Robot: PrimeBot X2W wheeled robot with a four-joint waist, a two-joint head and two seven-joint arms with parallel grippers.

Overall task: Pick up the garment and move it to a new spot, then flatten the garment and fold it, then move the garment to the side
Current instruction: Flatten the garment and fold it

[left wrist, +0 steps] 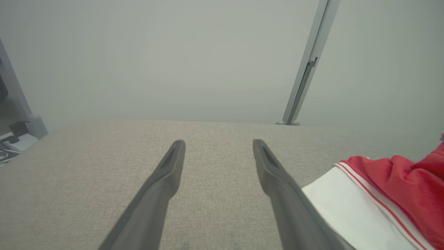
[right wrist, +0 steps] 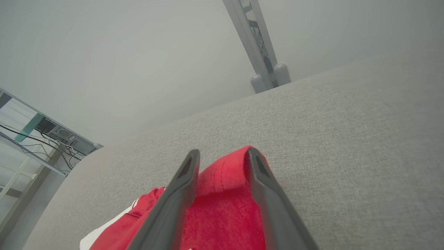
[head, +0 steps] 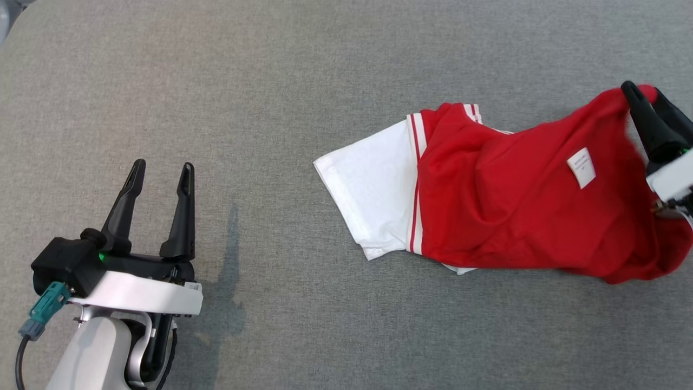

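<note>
Head view: a crumpled red cotton T-shirt with white, red-striped sleeves lies at 3 o'clock on the grey woven tabletop, one white sleeve spread toward 9 o'clock. The right gripper, at the 2 o'clock edge, props a red corner off the cloth. The left gripper waits at 8 o'clock, fingers wide, holding nothing, well apart from the shirt.

Left wrist view: the left gripper points over bare tabletop, with the T-shirt at 4 o'clock.

Right wrist view: the right gripper has its fingers parted about halfway, with the T-shirt's hem draped between them, apparently loose.

The relocation step looks to be ending in a release. Flattening comes next, which calls for both grippers to take opposite edges and draw the shirt flat.
</note>
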